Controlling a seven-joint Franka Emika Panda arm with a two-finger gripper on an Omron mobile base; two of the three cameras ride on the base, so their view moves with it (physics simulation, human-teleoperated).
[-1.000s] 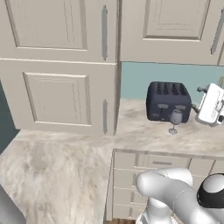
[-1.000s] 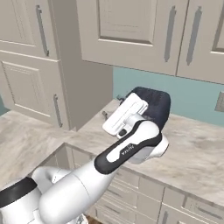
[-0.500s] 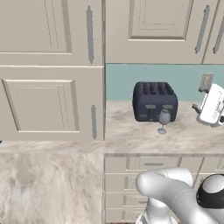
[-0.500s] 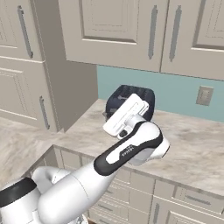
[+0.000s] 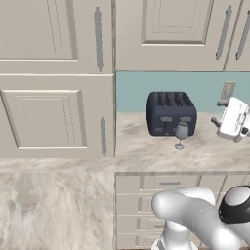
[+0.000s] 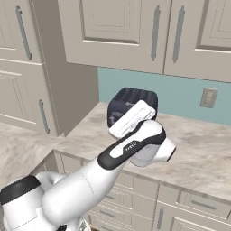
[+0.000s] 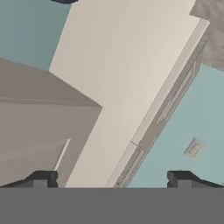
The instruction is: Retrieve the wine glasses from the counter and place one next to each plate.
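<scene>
One wine glass, small and smoky grey-blue, stands upright on the beige marbled counter, just in front of the toaster's right corner. My gripper hovers above the counter to the right of the glass, well apart from it. In the hand view the gripper is open, with wide-set fingertips and nothing between them. It looks up along the wall cabinets' underside and the teal backsplash. In the right base view my arm covers the spot where the glass stands. The plates are out of view.
A dark navy toaster sits against the backsplash, and it also shows behind my hand as the toaster. Cream wall cabinets hang above and a tall cabinet stands at the left. Another marbled top lies at the lower left. There is an outlet on the backsplash.
The whole picture has shifted as the base drove, so the toaster and glass now sit nearer the middle of the left base view. The gripper has stayed open.
</scene>
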